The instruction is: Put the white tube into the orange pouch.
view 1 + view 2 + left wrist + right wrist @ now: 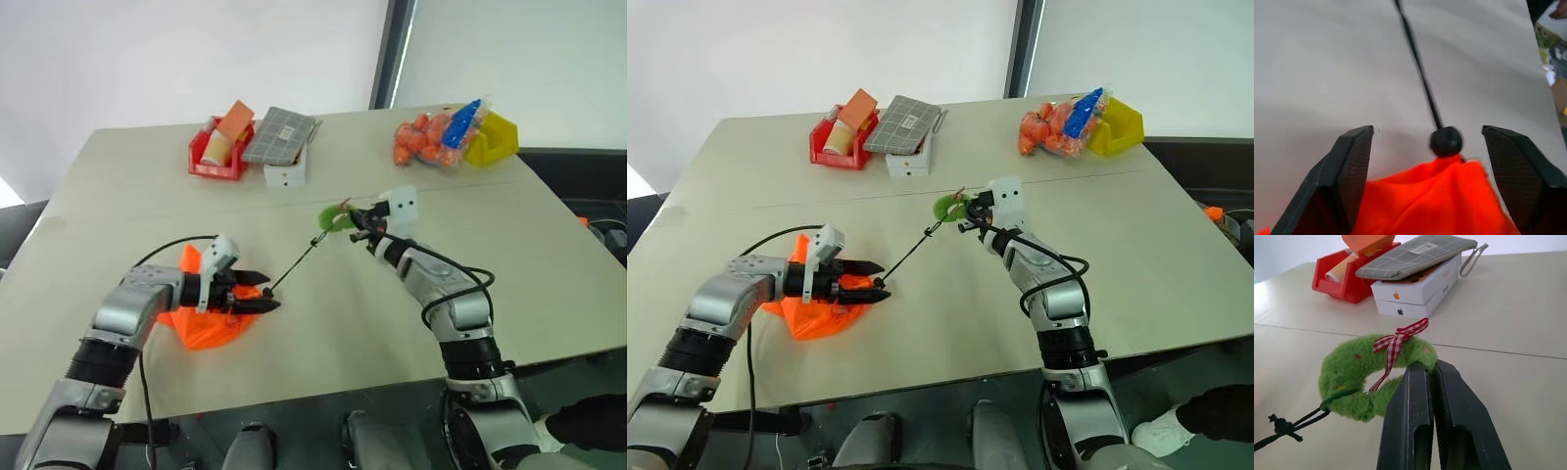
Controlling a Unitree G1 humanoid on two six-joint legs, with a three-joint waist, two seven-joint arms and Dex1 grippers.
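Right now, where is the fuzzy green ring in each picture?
Left eye: green ring mid-table, at the right gripper.
Right eye: mid-table, same spot.
Left wrist: no ring in it; its cord runs from the pouch.
Right wrist: centre, pinched.
Shared landmark: the cord.

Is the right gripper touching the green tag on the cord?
Touching. In the right wrist view, the right gripper has its fingers pressed together on the edge of the fuzzy green tag.
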